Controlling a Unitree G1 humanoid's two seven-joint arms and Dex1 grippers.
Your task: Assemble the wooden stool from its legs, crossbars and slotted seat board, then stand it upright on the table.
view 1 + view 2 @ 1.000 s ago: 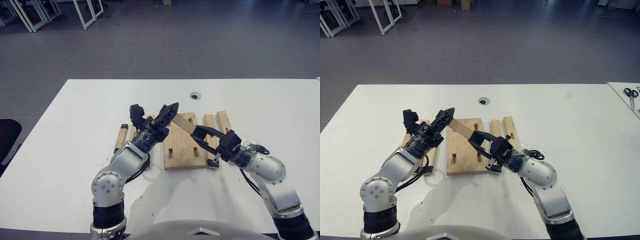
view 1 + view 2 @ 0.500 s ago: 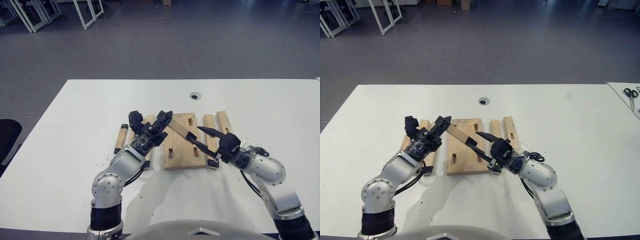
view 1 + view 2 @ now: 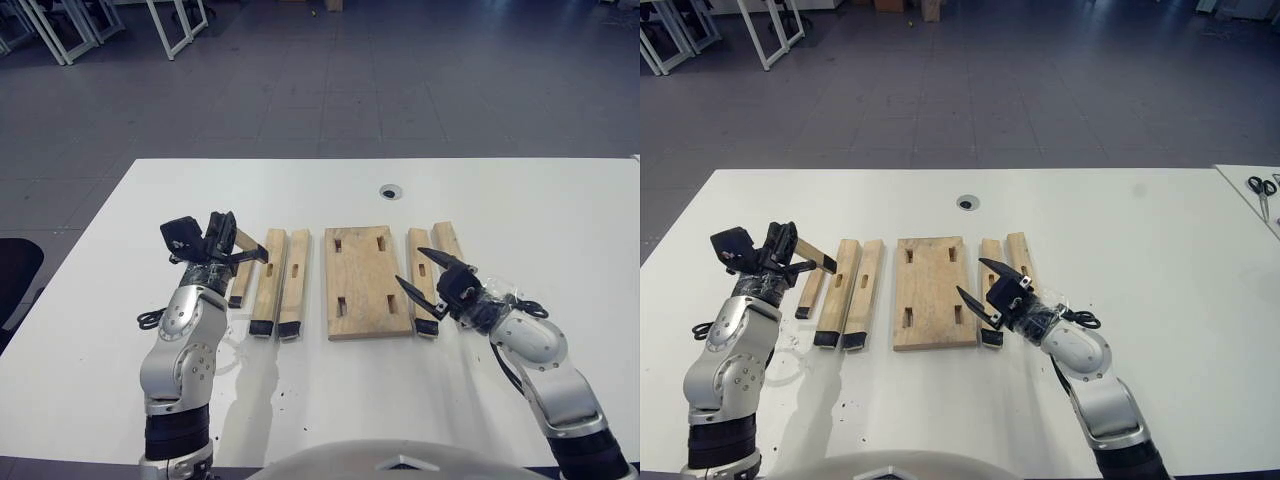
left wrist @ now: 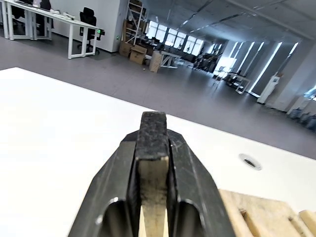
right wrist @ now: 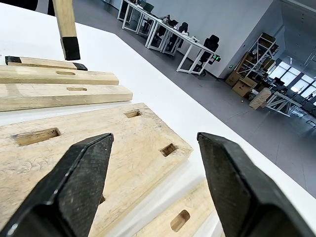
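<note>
Crossbar (image 3: 818, 258) half hidden in clenched left claw (image 3: 781, 246); right claw (image 3: 971, 277) gapes.

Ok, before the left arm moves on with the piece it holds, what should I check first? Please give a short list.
1. Grip: left gripper shut on the crossbar: ok.
2. Free hand: right gripper open, holding nothing: ok.
3. The seat board lies flat on the table, its four slots uncovered: ok.
4. Parts at hand: two legs left of the board, two right of it: ok.
5. Any leg fitted in a slot: not ok, all lie loose.
6. Held crossbar's end fits a leg hole: cannot tell.
</note>
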